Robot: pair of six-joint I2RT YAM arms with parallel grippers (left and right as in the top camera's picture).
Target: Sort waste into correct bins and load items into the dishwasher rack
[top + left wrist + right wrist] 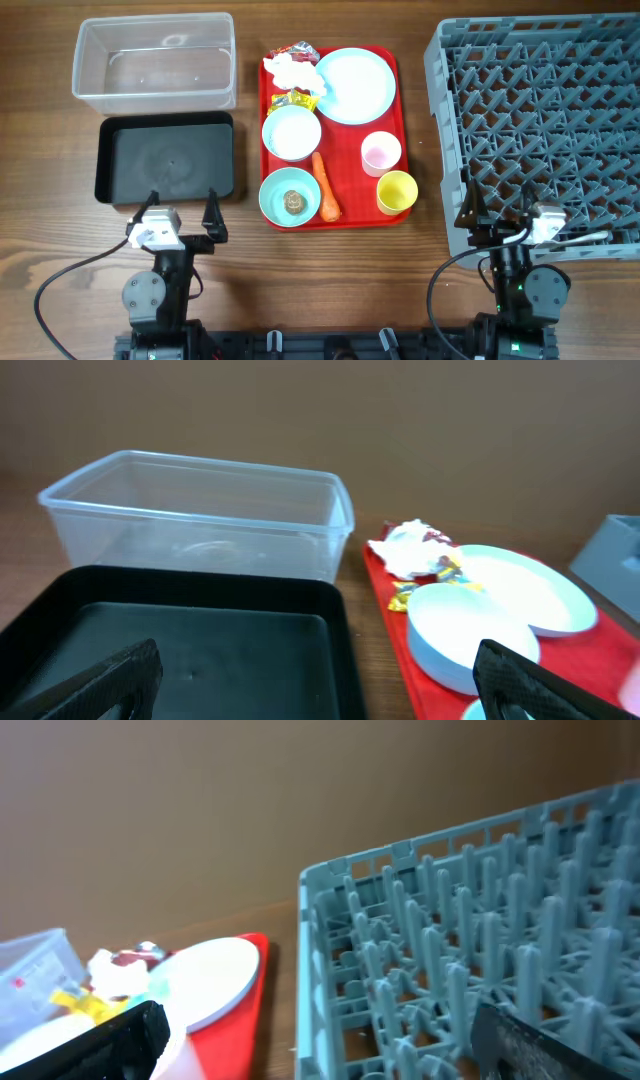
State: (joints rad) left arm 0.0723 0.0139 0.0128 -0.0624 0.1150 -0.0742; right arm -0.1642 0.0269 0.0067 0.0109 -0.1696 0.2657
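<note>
The tub (155, 62) sits behind the shallow tray (170, 160) at left, the serving tray (345, 150) in the middle, the dishwasher rack (540, 120) at right. On the serving tray a carrot (326, 187) lies right of the near bowl (272, 190)

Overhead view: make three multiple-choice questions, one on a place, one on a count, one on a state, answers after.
1. Where is the carrot? A on the red tray; B in the left pincer; C inside the yellow cup.
2. How many cups stand on the red tray? A one; B two; C four.
3. The left pincer is: A shut on the carrot; B shut on the yellow cup; C open and empty.
Answers: 1 A, it lies on the tray near the yellow cup; 2 B, a pink cup and the yellow one; 3 C, its fingers stand wide apart around nothing.
</note>
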